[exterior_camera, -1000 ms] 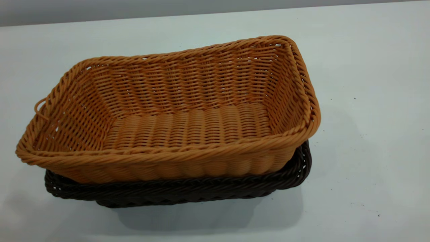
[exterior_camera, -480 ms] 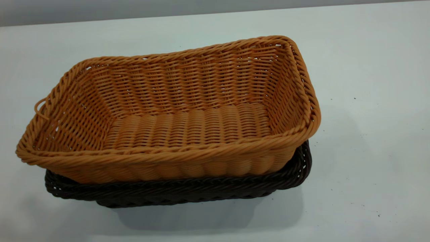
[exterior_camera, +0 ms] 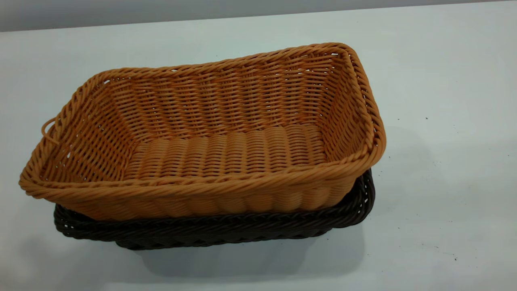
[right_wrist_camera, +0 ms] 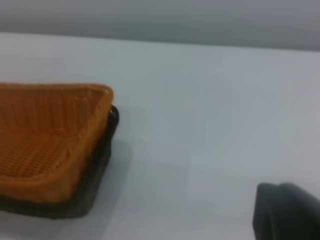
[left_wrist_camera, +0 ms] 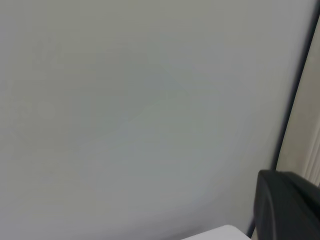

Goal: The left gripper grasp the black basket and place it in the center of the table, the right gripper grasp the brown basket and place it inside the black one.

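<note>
The brown basket (exterior_camera: 226,149), orange-tan with a small loop on its left short end, sits nested inside the black basket (exterior_camera: 226,232) near the middle of the white table (exterior_camera: 444,121). Only the black basket's rim and lower wall show beneath it. Both baskets also show in the right wrist view, the brown one (right_wrist_camera: 50,145) above the black one (right_wrist_camera: 95,185), well apart from that arm. Neither gripper is in the exterior view. A dark part of the left gripper (left_wrist_camera: 287,207) shows before a plain grey surface. A dark part of the right gripper (right_wrist_camera: 287,212) shows above bare table.
Bare white tabletop surrounds the baskets, with a few dark specks at the right (exterior_camera: 426,118). The table's far edge meets a grey wall (exterior_camera: 121,12). A white corner (left_wrist_camera: 220,234) shows in the left wrist view.
</note>
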`<state>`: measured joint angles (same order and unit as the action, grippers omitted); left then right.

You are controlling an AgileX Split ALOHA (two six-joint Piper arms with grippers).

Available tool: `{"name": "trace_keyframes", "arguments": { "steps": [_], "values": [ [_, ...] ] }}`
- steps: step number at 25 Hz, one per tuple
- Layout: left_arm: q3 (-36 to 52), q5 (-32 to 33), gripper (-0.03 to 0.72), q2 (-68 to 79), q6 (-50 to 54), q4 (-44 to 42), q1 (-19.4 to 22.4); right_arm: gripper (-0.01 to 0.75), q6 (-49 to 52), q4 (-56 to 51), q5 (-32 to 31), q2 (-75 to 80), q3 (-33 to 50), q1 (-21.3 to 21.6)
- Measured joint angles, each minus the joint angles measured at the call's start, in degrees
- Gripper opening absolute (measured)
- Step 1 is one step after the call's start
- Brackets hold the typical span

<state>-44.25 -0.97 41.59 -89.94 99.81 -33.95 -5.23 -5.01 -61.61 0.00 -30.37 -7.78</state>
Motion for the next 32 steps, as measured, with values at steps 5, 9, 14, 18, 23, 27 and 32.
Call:
{"name": "trace_keyframes", "arguments": {
  "steps": [5,9,14,18,23,27,32],
  "values": [
    [2.16,-0.99,-0.001,-1.85,0.00,0.13,0.00,0.000,0.48,2.28,1.26,0.00,2.65,0.00],
    [5.69,-1.31,-0.001,-4.57,0.00,0.13,0.00,0.000,1.18,0.71,1.26,0.00,2.65,0.00],
    [10.64,-1.41,-0.001,-9.23,0.00,0.13,0.00,0.000,1.18,-1.66,1.20,0.00,2.60,0.00],
    [13.56,-1.19,-0.001,-12.66,0.00,0.13,0.00,0.000,1.13,-2.00,1.07,0.00,2.60,0.00],
    [15.31,0.22,-0.001,-16.35,0.00,0.13,0.00,0.000,1.07,-2.00,1.08,0.00,2.60,0.00],
    [15.31,0.16,-0.001,-19.32,0.00,0.13,0.00,0.000,1.07,-2.00,1.08,0.00,2.60,0.00],
    [15.92,-1.75,-0.001,-22.46,0.00,-4.56,0.00,0.000,1.07,-2.00,1.08,0.00,2.60,0.00]
  ]
}}
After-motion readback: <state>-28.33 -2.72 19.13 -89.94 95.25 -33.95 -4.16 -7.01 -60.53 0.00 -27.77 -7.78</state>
